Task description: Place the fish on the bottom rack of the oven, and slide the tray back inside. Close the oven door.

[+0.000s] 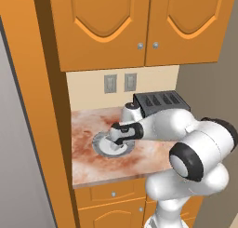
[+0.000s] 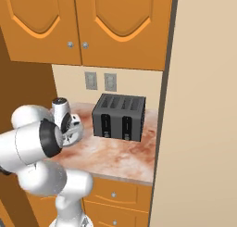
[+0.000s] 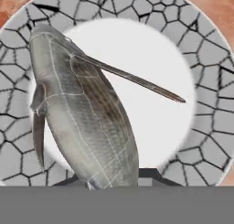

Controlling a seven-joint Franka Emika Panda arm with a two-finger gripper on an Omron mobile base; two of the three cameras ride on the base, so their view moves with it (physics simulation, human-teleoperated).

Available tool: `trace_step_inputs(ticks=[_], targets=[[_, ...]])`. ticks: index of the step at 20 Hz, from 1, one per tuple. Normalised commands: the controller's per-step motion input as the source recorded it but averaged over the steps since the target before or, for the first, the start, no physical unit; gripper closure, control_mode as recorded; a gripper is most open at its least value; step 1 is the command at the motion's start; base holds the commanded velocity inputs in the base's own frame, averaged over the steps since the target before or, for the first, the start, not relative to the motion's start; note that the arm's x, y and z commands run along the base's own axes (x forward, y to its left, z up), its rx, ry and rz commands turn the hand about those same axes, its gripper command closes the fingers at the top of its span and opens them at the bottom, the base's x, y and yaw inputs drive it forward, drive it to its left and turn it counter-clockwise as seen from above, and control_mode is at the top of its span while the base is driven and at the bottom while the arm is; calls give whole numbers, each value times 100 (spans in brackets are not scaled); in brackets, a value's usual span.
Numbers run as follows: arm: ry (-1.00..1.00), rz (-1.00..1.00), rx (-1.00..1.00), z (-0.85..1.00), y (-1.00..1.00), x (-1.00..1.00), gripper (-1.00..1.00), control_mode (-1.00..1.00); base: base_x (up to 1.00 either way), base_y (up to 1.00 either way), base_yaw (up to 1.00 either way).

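Orange cabinets (image 1: 139, 22) hang above a marbled counter (image 1: 88, 166). Black four-slot toaster (image 2: 119, 116) sits at the back, at about 2 o'clock from the plate in the left base view. Arm reaches over the round grey plate (image 1: 100, 145), with the gripper (image 1: 122, 133) low above it. In the hand view the fish (image 3: 82, 113) lies on the plate's white centre, running from 11 to 6 o'clock. Can't tell how far the jaws are spread, or whether they hold the fish.
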Motion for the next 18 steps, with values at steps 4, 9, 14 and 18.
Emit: trace_step_inputs(ticks=[4, 9, 14, 18], targets=[[-29, 22, -7, 50, 0, -80, 100, -100, 0, 0, 0], [-30, 21, -9, 70, 0, -73, 100, -100, 0, 0, 0], [-20, 15, -3, 75, 0, -63, 100, -100, 0, 0, 0], [-13, 5, 4, 80, -27, -65, 100, -100, 0, 0, 0]])
